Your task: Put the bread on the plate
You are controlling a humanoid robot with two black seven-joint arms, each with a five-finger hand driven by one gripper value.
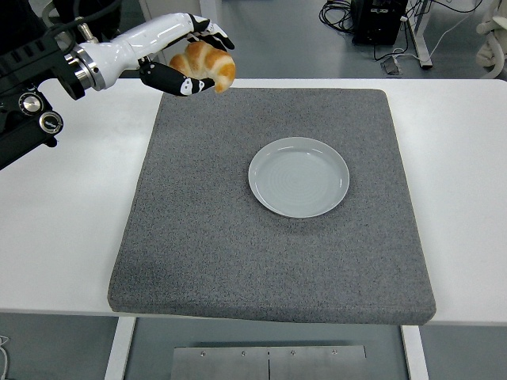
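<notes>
Bread (pixel 207 63): a golden croissant, and I see it held up in the air above the far left corner of the grey mat (pixel 269 237), not resting on anything.
Left hand (pixel 188 54): I have it coming in from the left edge of the view, white forearm shell with black fingers; the fingers are wrapped around the croissant, some over its top and the thumb (pixel 178 81) under its near side.
Plate (pixel 299 176): pale blue-grey, round, lying flat on the mat a little right of the mat's centre and nearer its far edge; nothing lies on it that I can see. It is well apart from the croissant.
Mat: it covers most of the white table (pixel 63 229), leaving bare strips along the table's left and right edges.
Right arm: I cannot find it in my view.
Floor beyond the table's far edge: cables (pixel 344 12) and furniture legs.
</notes>
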